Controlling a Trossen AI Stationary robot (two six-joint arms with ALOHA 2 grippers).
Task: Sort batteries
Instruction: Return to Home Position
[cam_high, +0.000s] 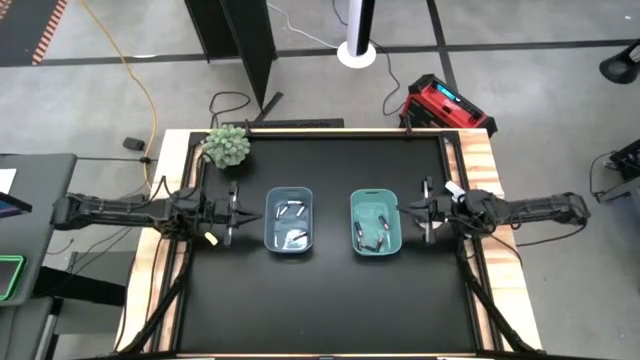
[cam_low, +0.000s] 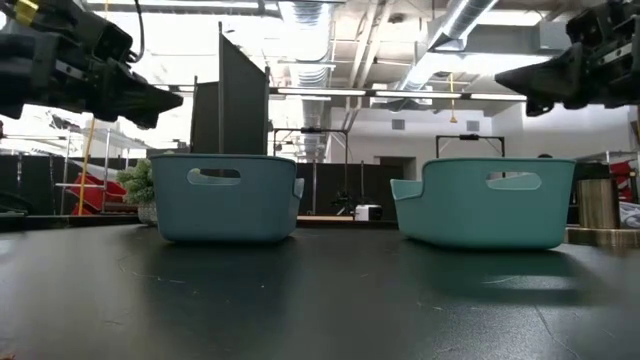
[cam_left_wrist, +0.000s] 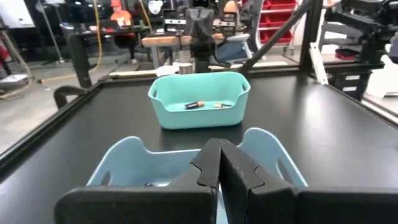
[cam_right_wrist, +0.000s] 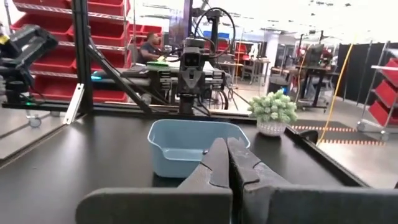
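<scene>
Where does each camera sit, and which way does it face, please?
High view: above, straight down on the table; left claw beside the blue bin, right claw beside the teal bin.
Low view: table height, level across past both bins; both claws at its upper corners.
Left wrist view: left arm, past its shut claw toward the teal bin.
Right wrist view: right arm, past its shut claw toward the blue bin.
Shared: both wrist views show the blue bin.

Pretty standard workshop: a grey concrete floor is seen all around, red racks are lined up behind, ceiling ducts are brightly lit.
</scene>
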